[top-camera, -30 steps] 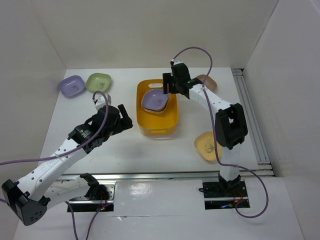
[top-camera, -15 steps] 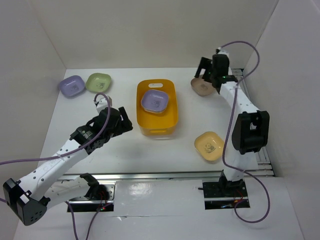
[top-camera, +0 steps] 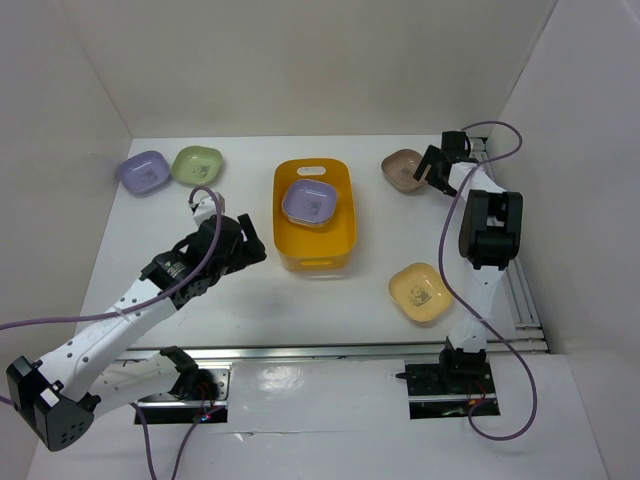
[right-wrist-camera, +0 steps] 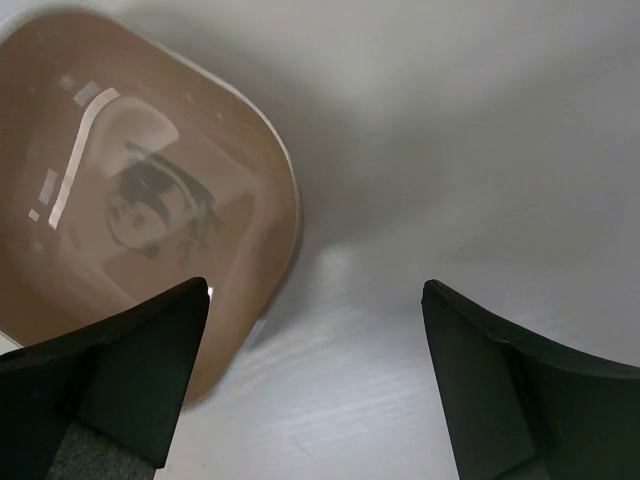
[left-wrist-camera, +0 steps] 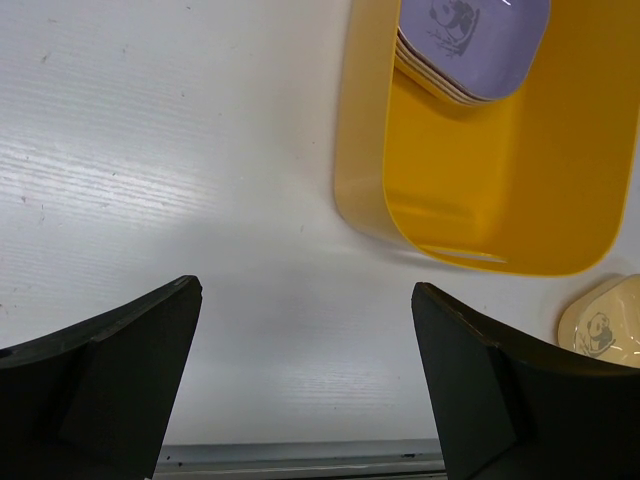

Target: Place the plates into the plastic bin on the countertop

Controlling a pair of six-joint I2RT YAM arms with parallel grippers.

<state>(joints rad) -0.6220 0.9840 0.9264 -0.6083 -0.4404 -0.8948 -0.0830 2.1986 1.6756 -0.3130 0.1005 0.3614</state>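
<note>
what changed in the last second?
The right gripper swung from over the bin rightward to the brown plate; it is open, not gripping. The left gripper and the lilac plate in the bin stayed put.

In the left wrist view the plastic bin [left-wrist-camera: 480, 215] runs off the top and right edges, so its far end is unseen. The lilac plate [left-wrist-camera: 475, 35] inside it is cut by the top edge. The stacked plates [left-wrist-camera: 425, 78] under it show only thin rims, their number unclear. A pale yellow plate [left-wrist-camera: 600, 325] is clipped at the right edge. In the right wrist view the brown plate [right-wrist-camera: 130, 230] is cut by the left edge, partly behind a finger of the right end effector [right-wrist-camera: 316, 288], and its motif is blurred. From above, the green plate [top-camera: 196, 163] has a motif too small to read.
</note>
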